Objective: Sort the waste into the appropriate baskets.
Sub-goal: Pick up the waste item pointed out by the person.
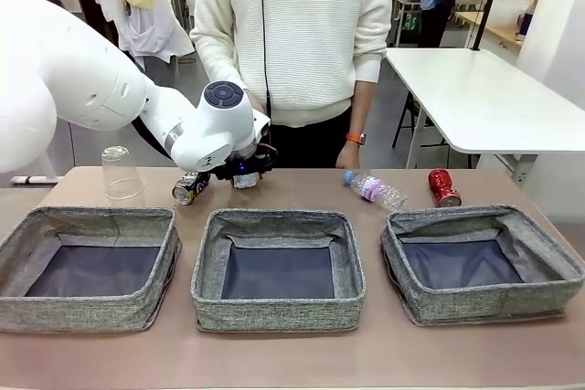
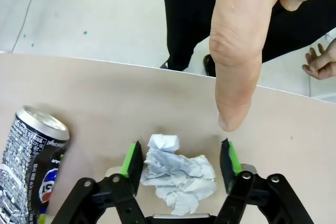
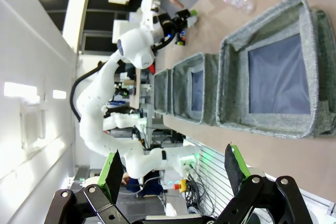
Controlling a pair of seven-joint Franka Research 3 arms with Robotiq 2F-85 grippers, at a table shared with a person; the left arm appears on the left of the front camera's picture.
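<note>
A person in a cream knit sweater (image 1: 302,34) and black trousers (image 1: 315,145) stands at the far side of the tan table (image 1: 274,363). There's an orange wristband (image 1: 356,138) on one wrist and a thin black cord (image 1: 264,25) hanging down the sweater front. Behind, off to the right, a white table (image 1: 484,98) stands on the grey floor (image 2: 94,14).

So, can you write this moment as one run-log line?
left gripper: closing, astride paper ball | right gripper: open, holding nothing | person's finger: pointing near ball | black-silver can: lying beside
</note>
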